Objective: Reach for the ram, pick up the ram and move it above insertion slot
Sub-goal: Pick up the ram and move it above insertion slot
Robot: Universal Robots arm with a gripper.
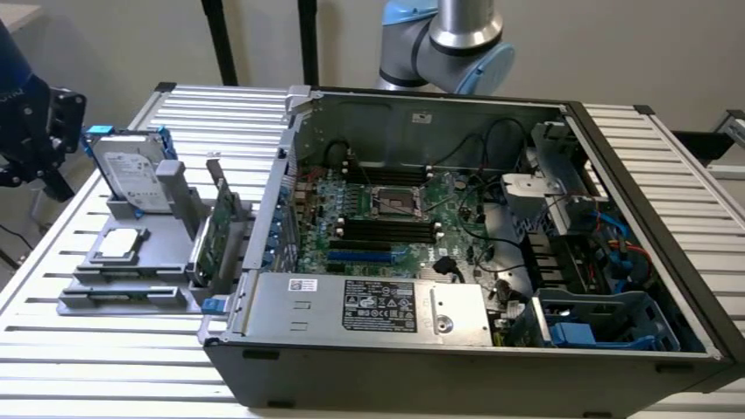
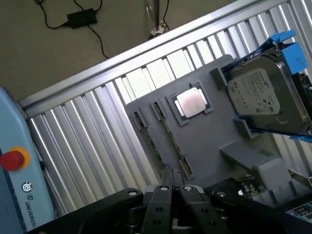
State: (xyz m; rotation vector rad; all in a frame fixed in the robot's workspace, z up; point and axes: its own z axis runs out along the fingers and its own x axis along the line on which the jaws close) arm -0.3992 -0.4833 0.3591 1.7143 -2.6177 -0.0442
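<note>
Two rams stand on edge in the slots of a grey holder [image 2: 209,146]; they look like thin green strips, one [image 2: 171,141] closer to the processor and the other [image 2: 146,136] beside it. My gripper [image 2: 174,181] hangs high in the air, still well away from the rams, shut with nothing in it. In the exterior view the gripper [image 1: 52,179] is high at the far left, beside the holder [image 1: 128,288]. The black memory slots [image 1: 390,229] lie on the motherboard inside the open computer case [image 1: 466,349].
The holder also carries a hard drive in a blue frame [image 2: 261,97], a processor [image 2: 191,103] and a wider green card standing upright [image 1: 215,236]. All of it rests on a slatted aluminium table [image 1: 105,358]. A teach pendant with a red button [image 2: 12,160] is nearby.
</note>
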